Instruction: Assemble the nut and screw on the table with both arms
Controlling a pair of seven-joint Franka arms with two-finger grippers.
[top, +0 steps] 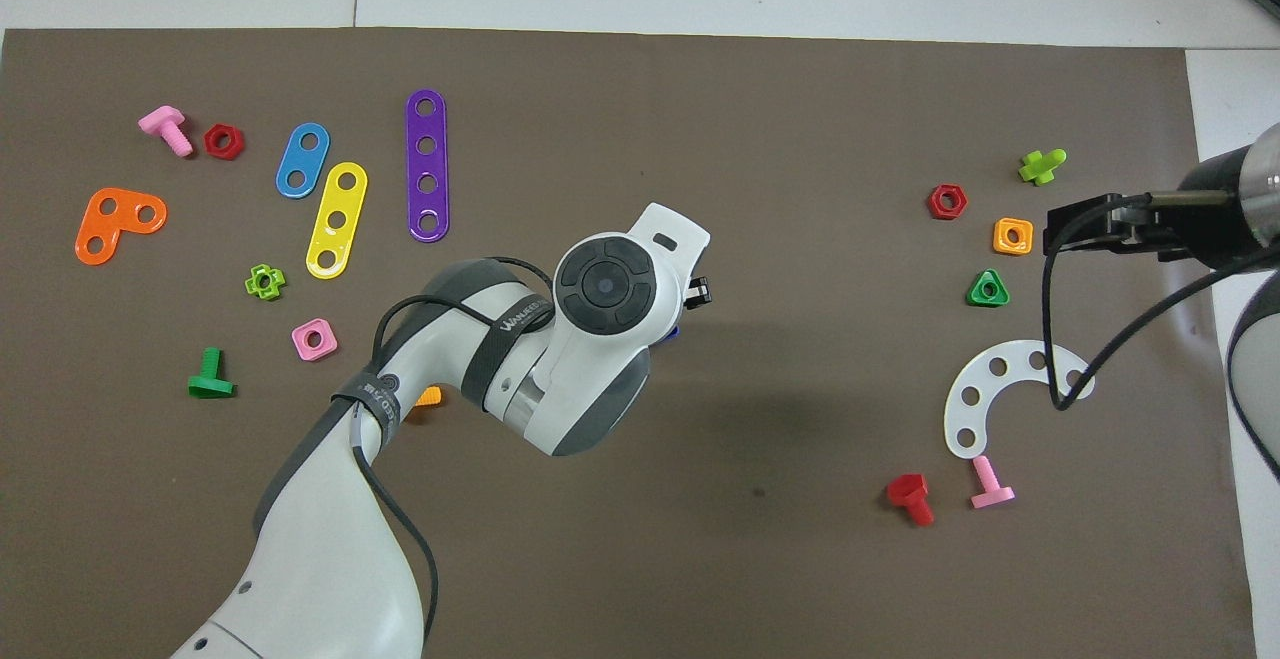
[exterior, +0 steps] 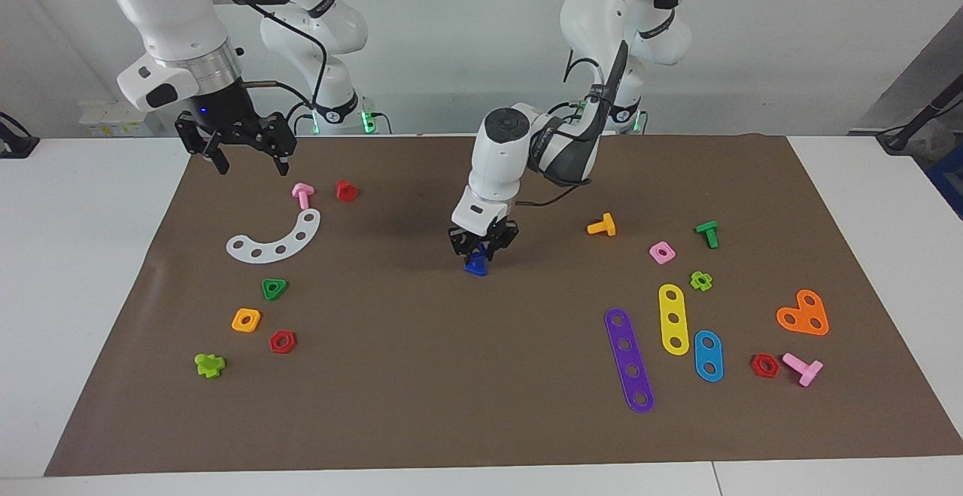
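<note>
At the middle of the brown mat [exterior: 421, 375], my left gripper [exterior: 478, 252] points down, shut on a small blue part [exterior: 475, 264] that hangs just above the mat. The part looks three-cornered, and I cannot tell whether it is the nut or the screw. No other blue nut or screw shows. In the overhead view the wrist hides nearly all of the blue part [top: 673, 332]. My right gripper [exterior: 245, 162] waits open in the air over the mat's edge at the right arm's end, holding nothing.
Below the right gripper lie a pink bolt [exterior: 302, 195], a red bolt [exterior: 346, 190] and a white arc [exterior: 274, 238]. Toward the left arm's end lie an orange bolt [exterior: 602, 225], a pink nut [exterior: 661, 253], a green bolt [exterior: 707, 233] and coloured strips [exterior: 629, 360].
</note>
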